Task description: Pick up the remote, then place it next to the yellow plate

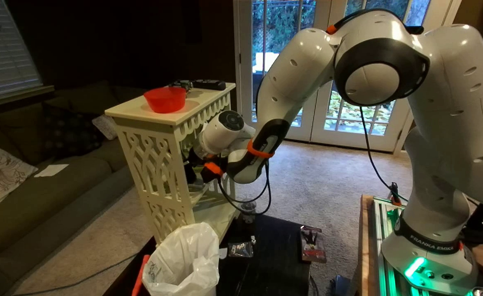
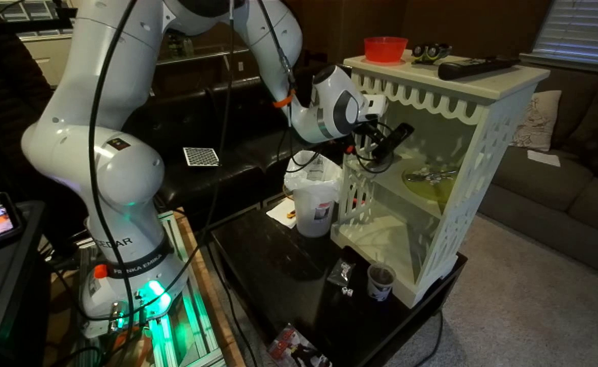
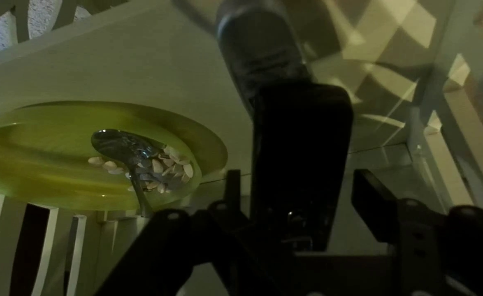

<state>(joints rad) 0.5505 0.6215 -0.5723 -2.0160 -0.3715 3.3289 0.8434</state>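
Note:
My gripper point(image 3: 297, 181) is inside the cabinet's middle compartment in the wrist view. Its fingers are open, one on each side of a dark remote point(image 3: 301, 135), with a visible gap on both sides. The remote also shows tilted at the gripper in an exterior view point(image 2: 395, 141). Whether its far end touches the shelf I cannot tell. The yellow plate point(image 3: 56, 123) is on the shelf to the left of the remote in the wrist view. It holds a spoon and several pale pieces. It also shows in an exterior view point(image 2: 417, 186).
The pale cabinet point(image 2: 503, 92) has lattice sides close to the gripper. On its top are a red bowl point(image 1: 165, 100), another dark remote point(image 2: 474, 67) and a small dark object point(image 2: 431, 52). A lined bin point(image 2: 313, 204) and a cup point(image 2: 380, 281) stand on the black table point(image 2: 289, 265).

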